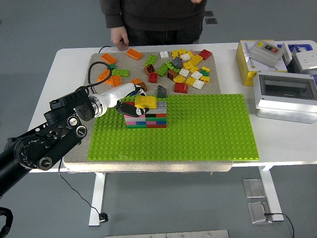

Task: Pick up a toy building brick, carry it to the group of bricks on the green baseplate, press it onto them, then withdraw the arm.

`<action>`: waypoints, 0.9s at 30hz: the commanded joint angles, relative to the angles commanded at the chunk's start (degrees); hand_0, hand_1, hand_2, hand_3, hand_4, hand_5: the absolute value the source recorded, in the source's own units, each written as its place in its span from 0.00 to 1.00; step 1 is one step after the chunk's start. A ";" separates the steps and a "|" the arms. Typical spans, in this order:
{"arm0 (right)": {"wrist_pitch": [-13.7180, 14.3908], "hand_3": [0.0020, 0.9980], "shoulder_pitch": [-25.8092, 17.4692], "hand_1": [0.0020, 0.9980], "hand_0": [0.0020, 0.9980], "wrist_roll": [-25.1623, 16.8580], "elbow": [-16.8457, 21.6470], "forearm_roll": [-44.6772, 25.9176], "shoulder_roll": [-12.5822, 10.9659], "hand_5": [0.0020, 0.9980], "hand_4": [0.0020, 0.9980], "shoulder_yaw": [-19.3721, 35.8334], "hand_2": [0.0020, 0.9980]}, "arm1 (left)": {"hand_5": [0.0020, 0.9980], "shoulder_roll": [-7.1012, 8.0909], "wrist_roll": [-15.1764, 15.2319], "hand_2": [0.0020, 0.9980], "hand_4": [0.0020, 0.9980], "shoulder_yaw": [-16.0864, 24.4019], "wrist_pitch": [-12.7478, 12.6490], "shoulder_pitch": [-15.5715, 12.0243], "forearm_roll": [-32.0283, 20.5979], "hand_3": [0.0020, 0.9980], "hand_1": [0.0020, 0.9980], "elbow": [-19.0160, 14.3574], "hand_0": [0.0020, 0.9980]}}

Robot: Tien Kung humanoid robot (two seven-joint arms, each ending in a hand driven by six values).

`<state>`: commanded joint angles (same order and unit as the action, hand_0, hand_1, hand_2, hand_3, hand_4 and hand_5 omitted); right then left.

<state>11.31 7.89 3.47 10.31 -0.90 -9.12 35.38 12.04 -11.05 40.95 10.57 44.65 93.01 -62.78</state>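
Observation:
A yellow brick sits on top of the multicoloured brick stack at the left part of the green baseplate. My left hand reaches in from the left, its white and black fingers curled on the yellow brick's left side, right at the stack's top. The right arm does not show.
Several loose bricks lie on the tan mat behind the baseplate, with orange ones at the left. A person stands at the far side, one hand at the table edge. Grey and yellow boxes fill the right end.

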 joint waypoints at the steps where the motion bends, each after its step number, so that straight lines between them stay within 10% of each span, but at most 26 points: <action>1: 0.00 0.74 0.00 0.71 0.77 0.02 0.00 0.10 0.00 0.86 0.53 0.09 0.75 | 0.32 0.00 0.03 0.97 0.66 0.00 -0.02 0.00 -0.01 0.67 0.98 -0.02 0.99; 27: -0.08 0.74 -0.25 0.71 0.77 -0.14 0.00 0.30 -0.05 0.86 0.53 0.11 0.75 | 0.33 0.04 -0.29 0.97 0.69 -0.60 -0.25 -0.24 0.10 0.71 0.98 -0.14 0.99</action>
<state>11.23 7.64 3.33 10.31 -0.60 -9.17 35.49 12.08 -11.34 40.34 10.32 44.42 93.10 -62.91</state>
